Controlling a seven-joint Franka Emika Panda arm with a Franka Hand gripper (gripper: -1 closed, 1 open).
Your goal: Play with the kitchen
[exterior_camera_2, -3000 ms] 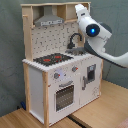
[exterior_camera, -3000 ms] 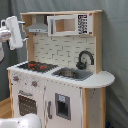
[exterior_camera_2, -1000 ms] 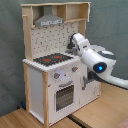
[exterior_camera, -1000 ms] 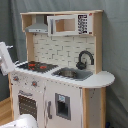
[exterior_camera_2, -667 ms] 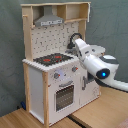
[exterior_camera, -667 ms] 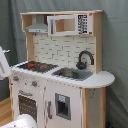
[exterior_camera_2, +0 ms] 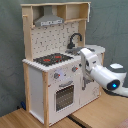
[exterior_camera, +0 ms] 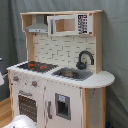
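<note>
- The kitchen (exterior_camera: 60, 75) stands on wooden tabletops against a grey curtain (exterior_camera: 115, 55) — a tall, rigid, heavy-looking unit, not for lifting.
- Oven door (exterior_camera_2: 65, 96) looks best pulled by its handle.
- Gripper: cannot tell its state — hidden low behind the arm (exterior_camera_2: 100, 72).

The arm (exterior_camera_2: 102, 74) is glossy white with rounded segments and a glowing blue light near one joint.

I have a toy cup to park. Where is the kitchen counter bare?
On the kitchen, the rounded counter end, beyond the sink and tap, is bare. The hob is flat and clear. In the second exterior view the arm crowds the sink side.
</note>
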